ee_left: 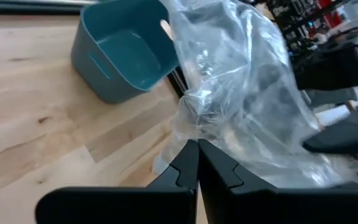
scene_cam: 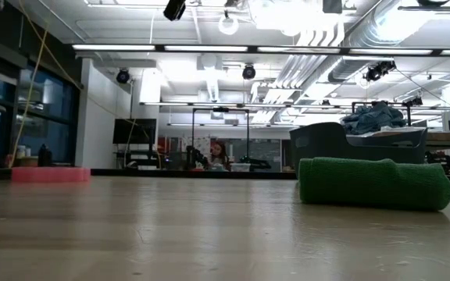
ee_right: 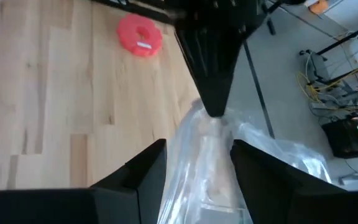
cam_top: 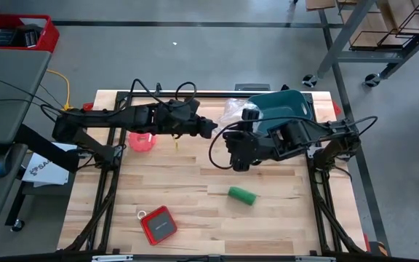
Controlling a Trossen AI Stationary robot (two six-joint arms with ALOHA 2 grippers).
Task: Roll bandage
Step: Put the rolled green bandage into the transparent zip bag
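The bandage is a small green roll lying on its side on the table toward the near side; it also shows in the low view. No gripper touches it. My left gripper is near the table's far middle, shut on a clear plastic bag. My right gripper is part open, slanting down and facing the left gripper. The bag runs between its fingers; I cannot tell whether they touch it. Its wrist is right of the left gripper. My left gripper pinches an edge of the clear plastic bag between its two shut fingertips, coming level from the table's left. The bag is drawn up to a peak at the fingertips and spreads out away from them. How many layers it holds cannot be told.
A teal tub stands at the far right, just behind the bag. A pink-red ring lies at the far left under the left arm. A red box lies near the front edge. Bare wood lies around the bandage.
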